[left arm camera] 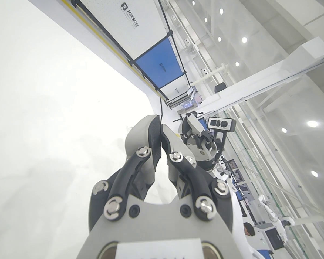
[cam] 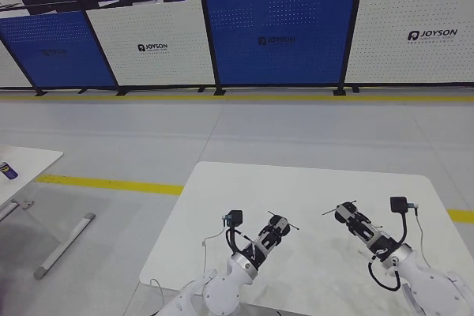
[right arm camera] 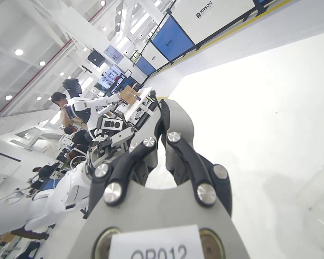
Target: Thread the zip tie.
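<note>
Gripping a thin black strip apiece, the robot's two arms hang side by side over the white bench [cam: 300, 186]; the left jaws are closed tight on the left strip [cam: 283, 220], pads pressed together with the strip standing out past the tips in the left wrist view [left arm camera: 160, 107]; the right jaws are closed just as tightly on the right strip [cam: 339, 208]. By the task, these are judged to be the zip tie; they look like two separate pieces, since the top view shows bare bench between them.

Each strip lies crosswise to the jaws that pinch it, sticking out on both sides. The left strip's long axis slants across the bench with one free end reaching toward the right arm [cam: 387, 249]; the right strip lies nearly side to side with one free end aimed back at the left arm [cam: 249, 261]; these two inner ends face each other, near but apart, and not quite in line. Threading looks not yet begun; the coming move likely turns on bringing the two axes into one line and closing that gap, with neither arm clearly the nearer.
</note>
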Robot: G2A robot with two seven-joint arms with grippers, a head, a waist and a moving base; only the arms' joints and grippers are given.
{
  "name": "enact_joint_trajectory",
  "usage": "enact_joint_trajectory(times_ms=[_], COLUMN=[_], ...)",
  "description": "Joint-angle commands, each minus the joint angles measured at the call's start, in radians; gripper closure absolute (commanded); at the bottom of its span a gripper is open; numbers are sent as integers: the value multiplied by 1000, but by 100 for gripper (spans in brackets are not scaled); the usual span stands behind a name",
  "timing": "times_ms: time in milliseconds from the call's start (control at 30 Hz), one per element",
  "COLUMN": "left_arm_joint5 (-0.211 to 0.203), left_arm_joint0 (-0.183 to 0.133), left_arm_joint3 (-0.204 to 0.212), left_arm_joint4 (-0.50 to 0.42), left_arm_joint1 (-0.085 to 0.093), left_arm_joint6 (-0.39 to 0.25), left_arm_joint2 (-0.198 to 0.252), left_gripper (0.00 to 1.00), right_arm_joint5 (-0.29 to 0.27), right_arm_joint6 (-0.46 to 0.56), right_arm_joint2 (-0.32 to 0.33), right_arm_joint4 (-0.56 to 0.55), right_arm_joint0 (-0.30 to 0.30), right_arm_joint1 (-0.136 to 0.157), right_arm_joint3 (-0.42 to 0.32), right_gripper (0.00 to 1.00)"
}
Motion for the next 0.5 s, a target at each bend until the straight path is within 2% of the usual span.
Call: enact_joint_trajectory(times_ms=[0,100,233,267,467], left_arm_joint5=[30,55,73,73,73], left_arm_joint0=[-9,-34,-66,-73,-73], left_arm_joint3=[-3,13,56,68,68], left_arm_joint4=[-5,22,74,80,80], left_arm_joint1=[-9,-26,-48,-52,-52], left_arm_joint6=[66,153,247,258,258], left_arm_joint2=[9,43,87,97,97], left_gripper=[100,100,100,100,100], right_arm_joint5=[-1,6,70,74,74], right_arm_joint6=[-23,-56,-116,-128,-128], right_arm_joint2=[-4,-29,-76,-83,-83], right_arm_joint4=[-8,-42,-130,-131,-131], right_arm_joint0=[-6,-16,-21,-21,-21], right_arm_joint1=[-3,-10,-22,-25,-25], right_arm_joint3=[-4,-14,-20,-20,-20], right_gripper=[100,100,100,100,100])
